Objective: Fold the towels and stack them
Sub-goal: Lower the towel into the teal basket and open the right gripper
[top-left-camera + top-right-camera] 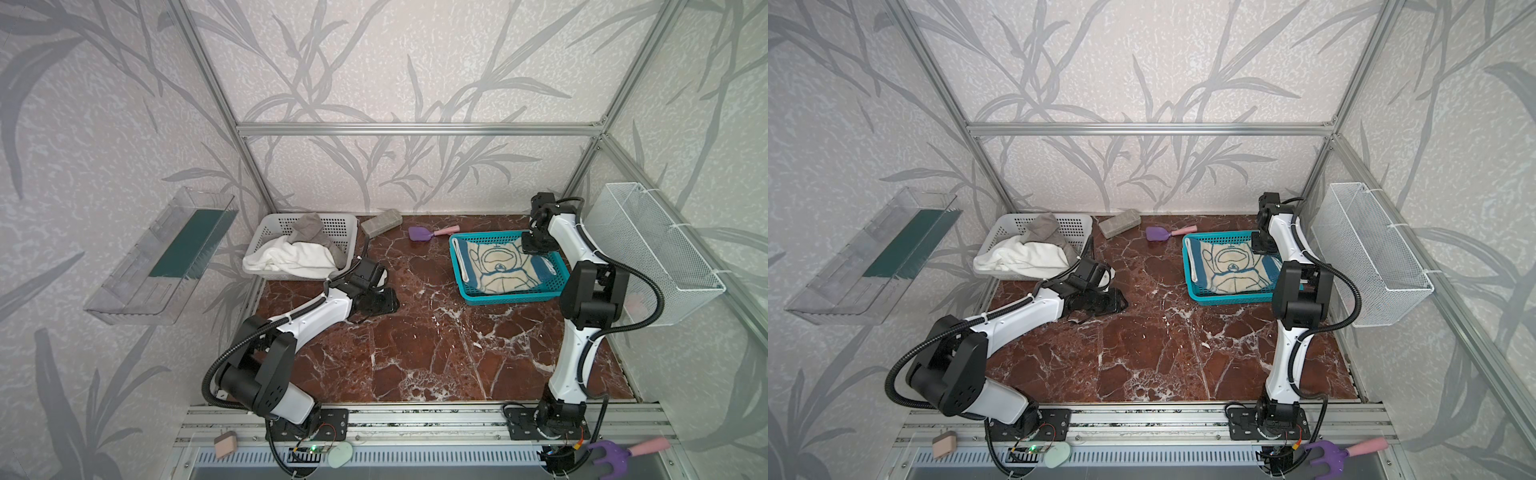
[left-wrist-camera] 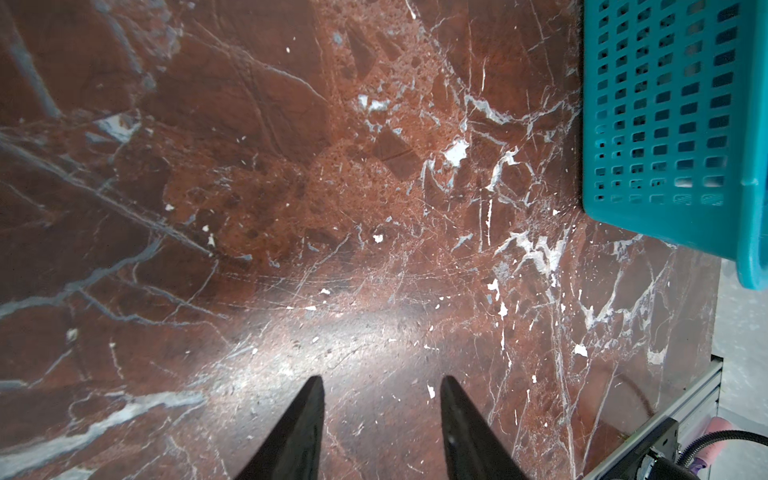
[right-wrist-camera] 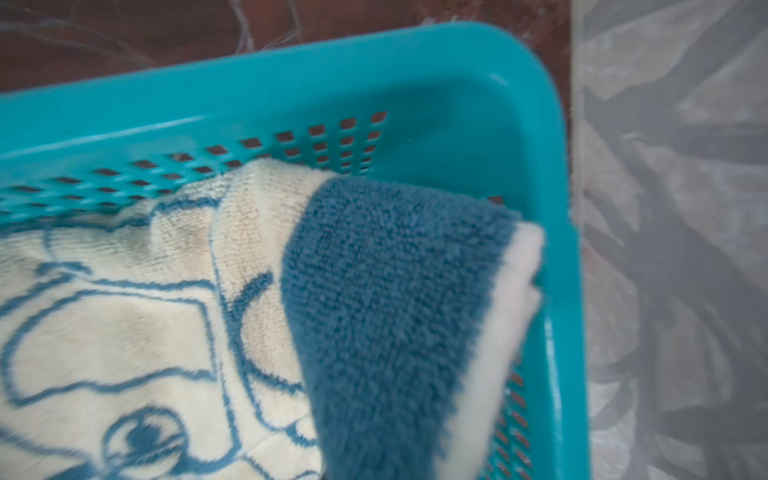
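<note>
Left gripper (image 2: 380,380): half open, empty, over the marble surface (image 1: 415,353). Right gripper (image 1: 535,246): closed on a corner of the cartoon towel (image 1: 496,266) in the teal basket (image 1: 511,297) near the far-right corner. White towel (image 1: 299,255) and grey towel (image 1: 309,230) lie crumpled in the white basket (image 1: 338,228), far-left corner.

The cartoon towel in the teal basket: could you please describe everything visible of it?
The cartoon towel is beige terry with a blue outline drawing and blue border. Folded, it lies flat in the teal basket, filling most of it. One blue corner rises, apparently pinched by the shut right end effector.
</note>
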Controlling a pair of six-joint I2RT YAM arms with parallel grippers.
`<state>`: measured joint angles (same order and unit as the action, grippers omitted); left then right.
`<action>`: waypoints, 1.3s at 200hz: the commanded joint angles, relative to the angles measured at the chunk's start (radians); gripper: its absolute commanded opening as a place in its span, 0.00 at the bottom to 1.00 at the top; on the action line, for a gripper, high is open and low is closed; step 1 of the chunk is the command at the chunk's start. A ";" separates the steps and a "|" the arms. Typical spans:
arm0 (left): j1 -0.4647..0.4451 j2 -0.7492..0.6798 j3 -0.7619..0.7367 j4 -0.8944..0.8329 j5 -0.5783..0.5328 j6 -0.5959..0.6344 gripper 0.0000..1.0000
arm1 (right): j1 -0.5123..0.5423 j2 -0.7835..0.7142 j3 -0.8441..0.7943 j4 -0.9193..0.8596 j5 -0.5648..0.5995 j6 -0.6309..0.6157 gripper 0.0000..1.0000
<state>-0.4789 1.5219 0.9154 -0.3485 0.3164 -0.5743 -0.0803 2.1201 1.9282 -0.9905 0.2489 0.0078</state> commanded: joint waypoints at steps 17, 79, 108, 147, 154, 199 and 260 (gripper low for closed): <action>0.007 0.011 0.030 -0.029 0.004 0.020 0.47 | -0.001 0.010 0.006 0.019 0.059 -0.053 0.00; 0.008 -0.018 0.005 -0.038 -0.011 0.017 0.47 | 0.014 0.047 0.082 -0.056 0.177 -0.014 0.45; 0.011 -0.018 0.007 -0.039 -0.001 0.013 0.47 | 0.053 -0.060 0.104 -0.066 0.273 -0.020 0.58; 0.010 -0.018 0.011 -0.009 0.005 0.001 0.47 | 0.128 -0.169 0.109 -0.083 0.341 -0.045 0.64; 0.011 -0.017 0.015 -0.006 0.002 0.004 0.47 | 0.127 -0.181 0.100 -0.083 0.299 -0.039 0.63; 0.011 0.025 0.067 -0.041 -0.003 0.059 0.47 | 0.123 -0.163 -0.078 -0.018 0.000 -0.054 0.34; 0.017 0.050 0.051 -0.025 0.010 0.059 0.47 | -0.011 0.094 0.009 -0.045 -0.064 -0.011 0.22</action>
<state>-0.4698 1.5497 0.9607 -0.3664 0.3199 -0.5323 -0.0425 2.1468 1.8652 -1.0145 0.2138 -0.0246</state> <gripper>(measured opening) 0.470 0.223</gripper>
